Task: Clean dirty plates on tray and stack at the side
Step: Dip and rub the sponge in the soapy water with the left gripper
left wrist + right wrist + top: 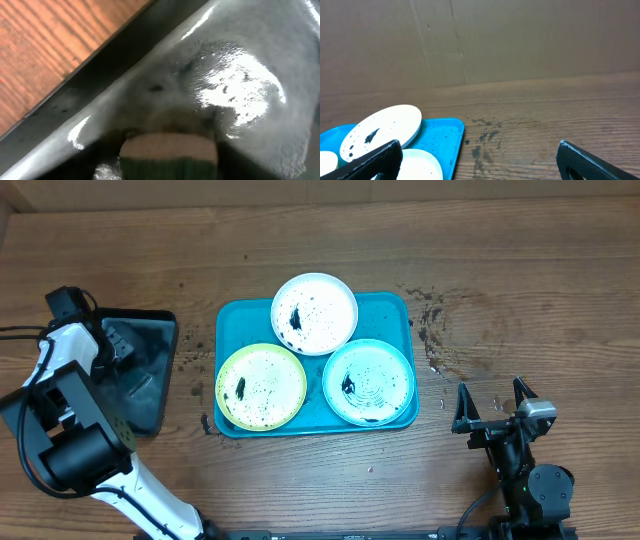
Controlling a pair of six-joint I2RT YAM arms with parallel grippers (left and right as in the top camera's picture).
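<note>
While left gripper (116,342) sits in black tray (160,380) at left edge, its closure is unreadable; right gripper (490,390) gapes empty. Unbraced plates (314,313) may skid off tray (385,305) when scrubbed.

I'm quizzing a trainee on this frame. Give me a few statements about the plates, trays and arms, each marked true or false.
1. The white plate, yellow-green plate and mint plate all lie on the turquoise tray. True.
2. The white plate is clean. False: it carries black specks and a smear.
3. The right arm has its jaws shut on a plate. False: they stand open and empty over the table, beside the turquoise tray.
4. The left arm reaches over the black tray. True.
</note>
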